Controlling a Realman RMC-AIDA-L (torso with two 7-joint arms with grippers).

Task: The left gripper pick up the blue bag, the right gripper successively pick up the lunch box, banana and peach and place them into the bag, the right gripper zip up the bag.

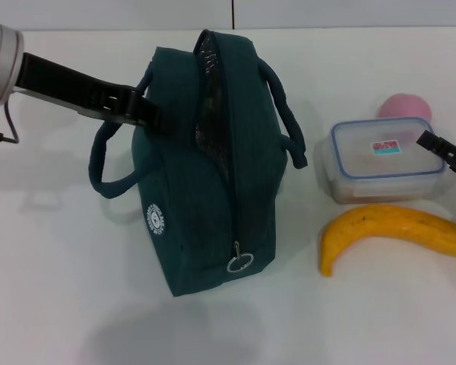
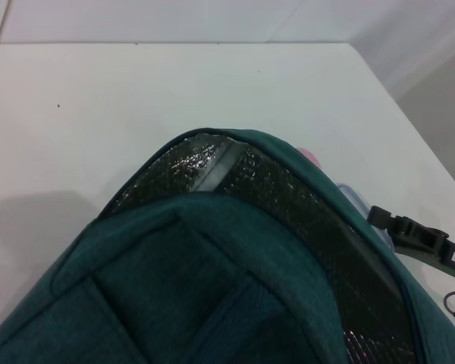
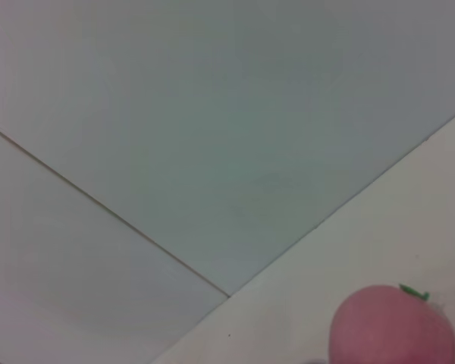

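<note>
While the left hand (image 1: 140, 109) is clamped on the left side of the blue bag (image 1: 205, 163), the bag stands upright on the worktop (image 1: 53, 289), zip gaping along the top w/ silver lining visible. Zip pull ring (image 1: 240, 263) hangs at the end nearest the robot. Bag appears to rest on the worktop; cannot confirm any lift.

Right hand (image 1: 448, 154) sits at the head view's right edge, over the far-right corner of the lunch box (image 1: 384, 160). Only a black tip shows, so cannot tell whether it is spread or pressed together; nothing seen in it.

Lunch box, banana (image 1: 395, 232) and peach (image 1: 404, 107) all lie outside the bag, to its right. Banana is just beside the box on the robot's side; peach is just behind the box.

Judgement: step one (bag secured) looks done or nearly so. Three loads plus zipping are left; lunch box is next.

Clearance: open worktop between bag and box, approx. a clear lane. Bag mouth is narrow, and the right-side handle (image 1: 285, 114) arches beside it, a likely snag point. Banana lies near the right edge of view.
</note>
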